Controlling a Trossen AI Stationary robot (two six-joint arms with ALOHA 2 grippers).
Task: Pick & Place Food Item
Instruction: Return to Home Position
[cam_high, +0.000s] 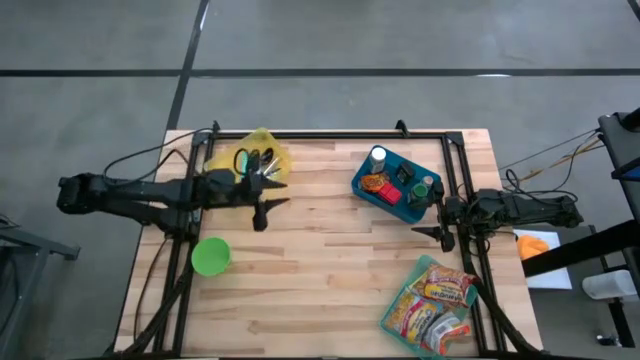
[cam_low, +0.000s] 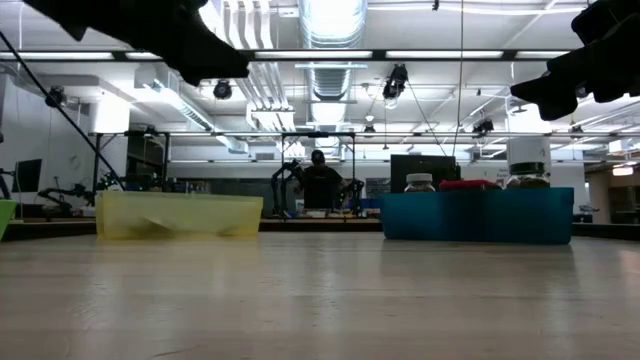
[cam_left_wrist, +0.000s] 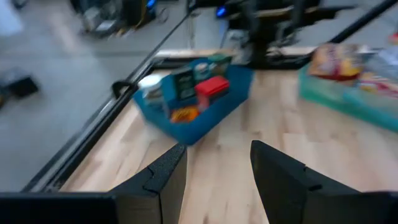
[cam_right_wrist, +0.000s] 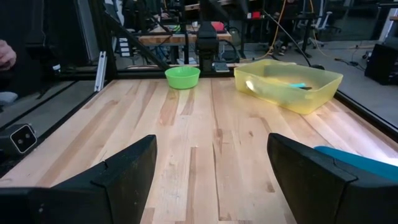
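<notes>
Bright ceiling lights (cam_low: 330, 20), glare on table (cam_right_wrist: 373, 146)

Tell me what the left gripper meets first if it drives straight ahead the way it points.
Most likely the blue bin, dead ahead of the open left gripper across bare table; whether it would strike the wall or clear the rim is unclear.

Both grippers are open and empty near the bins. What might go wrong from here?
1. The left gripper hangs close beside the yellow bin. A sideways swing might clip its rim and shift it.
2. The right gripper sits near the blue bin, whose jars stand above the rim. A low pass might knock one over.
</notes>
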